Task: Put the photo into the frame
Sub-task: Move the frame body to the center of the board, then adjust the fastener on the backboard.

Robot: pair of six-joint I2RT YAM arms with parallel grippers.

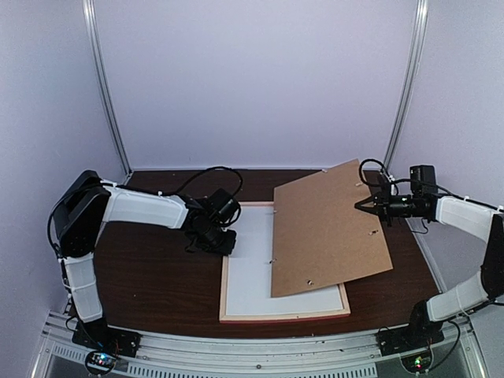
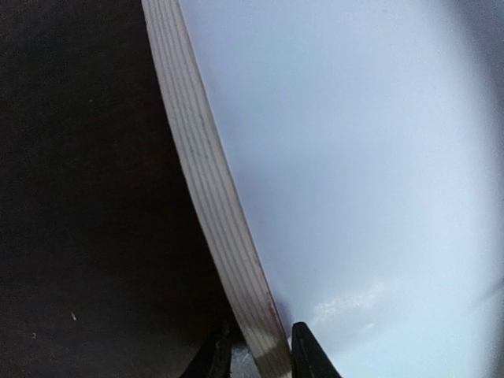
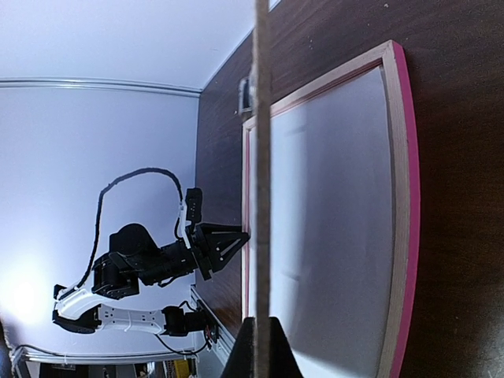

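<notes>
Frame [image 1: 283, 315] lies flat on the table [image 1: 157, 276], back side up: pale wood rails on top, with pink showing only along the outer edge in the right wrist view. A white sheet [image 1: 260, 283] fills the opening. No printed side is visible, so I can't tell if that's the photo face down or something else. Left gripper [image 1: 224, 240] is down at the frame's left rail, near the far corner. In the wrist view its fingers [image 2: 309, 350] sit on either side of the rail, one on the table side and one on the white side, but they are opening, so it reads as letting go of the rail. Right gripper [image 1: 361, 205] is closed on the right edge of the brown board [image 1: 331, 228]. The right wrist view shows the board edge-on, running straight up from between the closed fingers. The board is tilted, with its right side lifted by the gripper. Its near-left part hangs over the frame's right half and covers the sheet there, but I can't tell if it touches the frame. The sheet's left strip and near band stay uncovered. The arms are well apart, one at each side of the frame.
</notes>
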